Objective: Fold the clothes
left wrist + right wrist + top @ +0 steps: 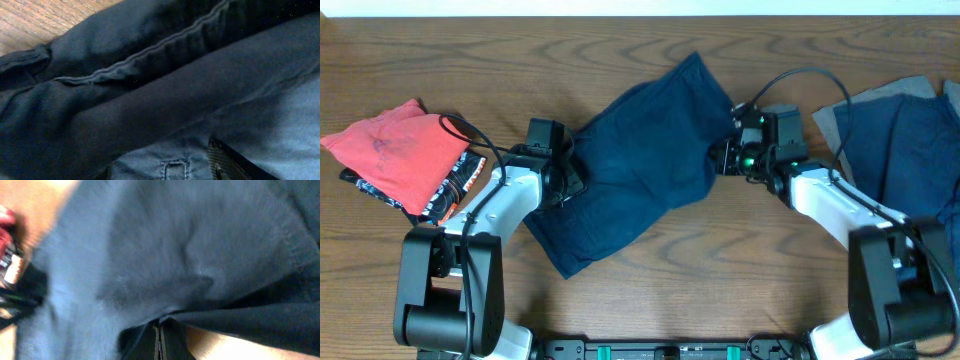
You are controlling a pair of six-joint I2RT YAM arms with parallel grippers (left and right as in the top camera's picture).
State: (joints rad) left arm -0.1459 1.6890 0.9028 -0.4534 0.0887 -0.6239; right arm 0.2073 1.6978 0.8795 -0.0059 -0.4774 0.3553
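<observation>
Dark navy shorts point(635, 160) lie spread at an angle mid-table. My left gripper point(563, 178) rests at their left edge. In the left wrist view its jaws stand apart over the cloth point(150, 100), and one ribbed finger point(225, 161) shows beside a belt loop point(175, 169). At the shorts' right edge my right gripper point(723, 158) has its fingers pressed together point(159, 332), pinching a fold of the navy fabric point(150, 245). A red garment point(395, 150) lies folded on a black printed one point(460, 185) at far left. Another navy piece point(910, 150) with a grey edge point(830, 120) lies far right.
Brown wooden table point(740, 270) runs under everything. Black cables loop over each arm, one near the red garment and one above the right wrist point(800, 75). The arm bases stand at the front corners point(440, 300).
</observation>
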